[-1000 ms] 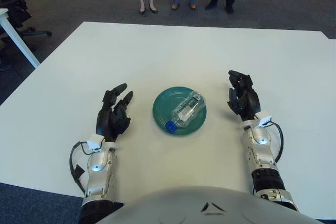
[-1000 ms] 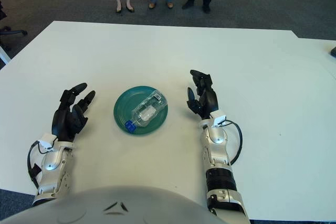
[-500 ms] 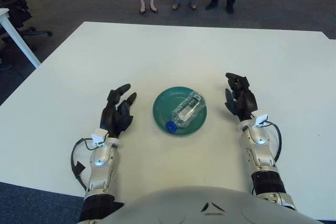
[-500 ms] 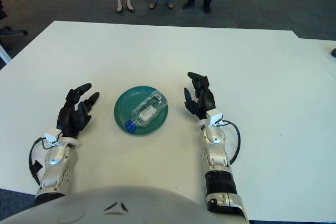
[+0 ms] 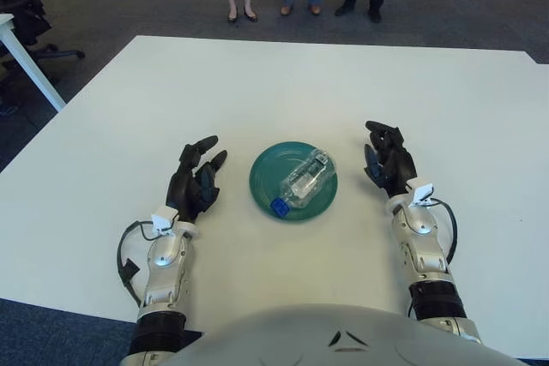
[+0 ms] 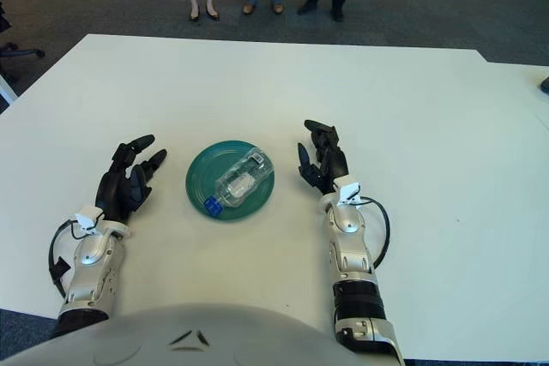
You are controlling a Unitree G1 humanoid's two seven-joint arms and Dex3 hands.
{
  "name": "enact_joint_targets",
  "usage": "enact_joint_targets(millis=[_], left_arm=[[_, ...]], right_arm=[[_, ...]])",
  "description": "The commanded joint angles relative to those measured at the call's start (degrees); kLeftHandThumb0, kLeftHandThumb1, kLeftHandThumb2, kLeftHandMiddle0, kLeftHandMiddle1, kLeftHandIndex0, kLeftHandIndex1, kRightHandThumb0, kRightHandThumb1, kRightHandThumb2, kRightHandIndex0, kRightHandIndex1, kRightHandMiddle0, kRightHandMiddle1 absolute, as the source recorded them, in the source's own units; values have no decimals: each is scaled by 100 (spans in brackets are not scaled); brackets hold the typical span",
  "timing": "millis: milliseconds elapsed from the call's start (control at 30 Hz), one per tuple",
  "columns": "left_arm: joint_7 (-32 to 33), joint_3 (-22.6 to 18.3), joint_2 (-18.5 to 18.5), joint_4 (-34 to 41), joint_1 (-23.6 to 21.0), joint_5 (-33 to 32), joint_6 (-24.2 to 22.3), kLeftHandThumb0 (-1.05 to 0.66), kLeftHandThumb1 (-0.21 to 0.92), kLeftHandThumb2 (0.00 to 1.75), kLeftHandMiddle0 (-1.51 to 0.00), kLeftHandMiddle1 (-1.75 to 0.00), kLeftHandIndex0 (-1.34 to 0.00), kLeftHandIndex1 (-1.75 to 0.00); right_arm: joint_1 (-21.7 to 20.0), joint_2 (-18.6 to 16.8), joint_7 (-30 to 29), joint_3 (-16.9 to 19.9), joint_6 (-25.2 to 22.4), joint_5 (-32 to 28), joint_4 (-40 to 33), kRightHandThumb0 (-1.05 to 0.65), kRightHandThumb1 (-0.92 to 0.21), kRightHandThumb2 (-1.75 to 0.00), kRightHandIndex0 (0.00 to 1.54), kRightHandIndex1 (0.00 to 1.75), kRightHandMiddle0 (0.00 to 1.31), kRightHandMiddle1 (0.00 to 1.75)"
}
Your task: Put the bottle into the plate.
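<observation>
We are seeing the bottle (image 5: 304, 180) lying in the plate (image 5: 266, 179) at frame centre on the tabletop (image 5: 274, 83); the left robot hand (image 5: 196, 188) and right robot hand (image 5: 388, 164) are flanking it, fingers spread, holding nothing.

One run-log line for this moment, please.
bottle: lying in plate | left hand: open, beside plate | right hand: open, beside plate

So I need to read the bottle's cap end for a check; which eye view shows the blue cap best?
The left eye view, by a hair: the bottle lies on the plate, its blue cap unobstructed near the front rim. The right eye view shows the same cap equally clear, just shifted left.
</observation>
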State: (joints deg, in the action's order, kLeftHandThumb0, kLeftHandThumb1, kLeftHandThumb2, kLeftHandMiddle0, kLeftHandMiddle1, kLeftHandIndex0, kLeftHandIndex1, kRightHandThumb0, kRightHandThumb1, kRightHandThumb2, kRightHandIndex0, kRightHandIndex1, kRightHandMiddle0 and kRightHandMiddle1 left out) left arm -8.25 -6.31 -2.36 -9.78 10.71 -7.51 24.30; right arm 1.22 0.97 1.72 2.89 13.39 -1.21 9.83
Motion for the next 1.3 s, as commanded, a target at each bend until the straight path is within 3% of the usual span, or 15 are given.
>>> enact_joint_targets(millis=[0,1267], left_arm=[[-46,10,-30,-78,-71,14,69,-75,92,78,-63,-6,-21,-87],[-60,32,-46,-178,-83,-4,-311,-71,92,78,-58,-2,-15,-88]], right_arm=[[10,-17,-18,6,-79,-33,-117,-53,-92,-49,45,26,10,90],[30,-62,-333,-56,-752,76,-316,-57,-92,-50,46,20,4,85]])
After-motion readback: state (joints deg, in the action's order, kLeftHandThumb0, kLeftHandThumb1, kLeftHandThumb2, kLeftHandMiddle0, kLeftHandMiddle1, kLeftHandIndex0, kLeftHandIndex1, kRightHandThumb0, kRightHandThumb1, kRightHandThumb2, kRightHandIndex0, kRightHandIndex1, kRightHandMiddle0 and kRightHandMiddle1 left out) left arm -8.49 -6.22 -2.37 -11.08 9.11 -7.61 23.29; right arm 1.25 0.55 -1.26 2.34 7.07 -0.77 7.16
